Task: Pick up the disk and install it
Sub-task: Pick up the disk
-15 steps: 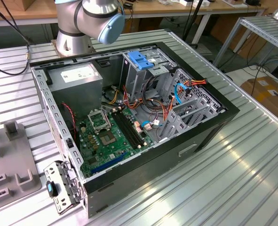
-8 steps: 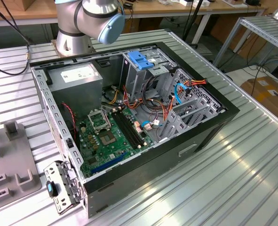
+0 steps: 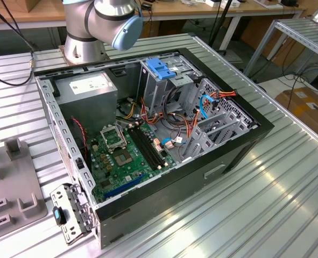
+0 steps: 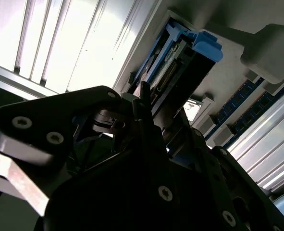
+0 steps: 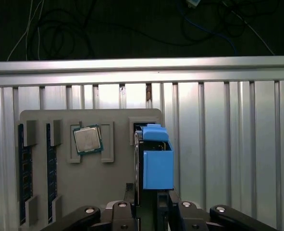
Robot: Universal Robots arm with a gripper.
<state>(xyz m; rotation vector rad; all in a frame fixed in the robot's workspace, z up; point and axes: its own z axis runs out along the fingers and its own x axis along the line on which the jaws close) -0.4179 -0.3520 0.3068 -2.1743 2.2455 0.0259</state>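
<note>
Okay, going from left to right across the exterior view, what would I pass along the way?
Grey tray → power supply → blue handle → orange cables → cardboard box.

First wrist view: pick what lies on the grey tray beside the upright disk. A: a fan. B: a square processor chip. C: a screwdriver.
B: a square processor chip sits in a recess of the grey tray, beside the disk.
</note>
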